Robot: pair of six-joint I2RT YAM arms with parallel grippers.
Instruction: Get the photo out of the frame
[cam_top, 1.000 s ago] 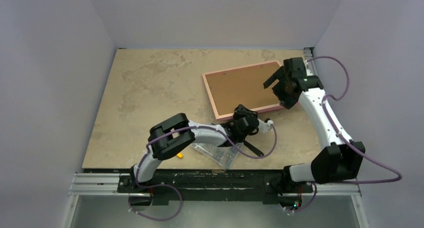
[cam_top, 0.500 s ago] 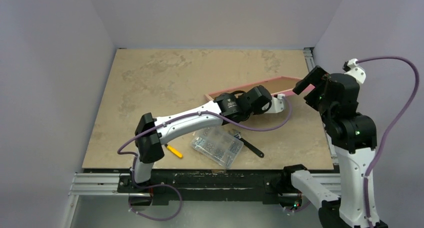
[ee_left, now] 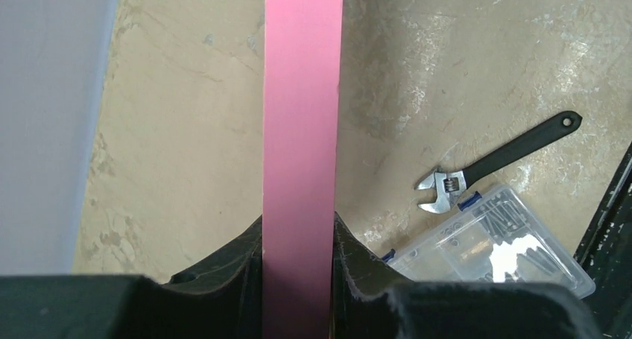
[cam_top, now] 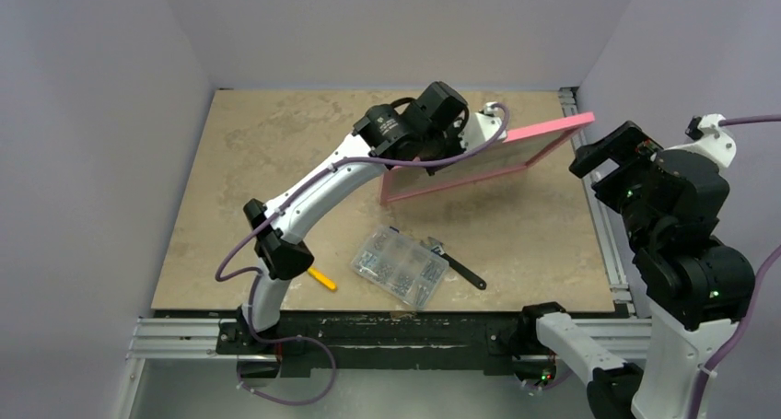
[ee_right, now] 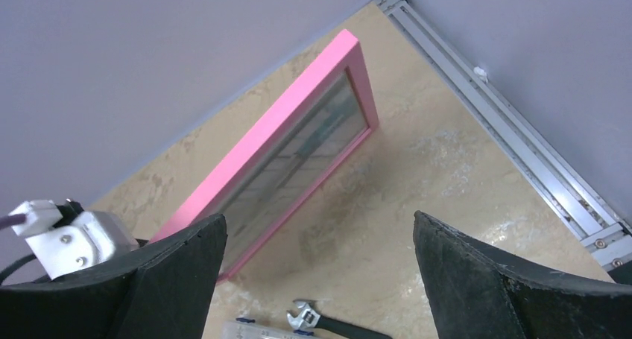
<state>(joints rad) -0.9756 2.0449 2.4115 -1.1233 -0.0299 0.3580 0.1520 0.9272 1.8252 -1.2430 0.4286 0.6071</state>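
Frame (cam_top: 479, 161), thin flat pink rectangle, tilts steeply over mottled beige table (cam_top: 276, 161); we clamp its smooth rim in left gripper (ee_left: 300, 279). Right gripper (ee_right: 317, 231) gapes empty, apart. Striped photo (ee_right: 298, 156) sits inside.

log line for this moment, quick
left gripper: shut on frame edge | frame: standing tilted | photo: inside frame | right gripper: open, empty

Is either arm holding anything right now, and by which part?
The left gripper pinches the frame by its raised long pink edge, fingers on either face. The right gripper is open and holds nothing.
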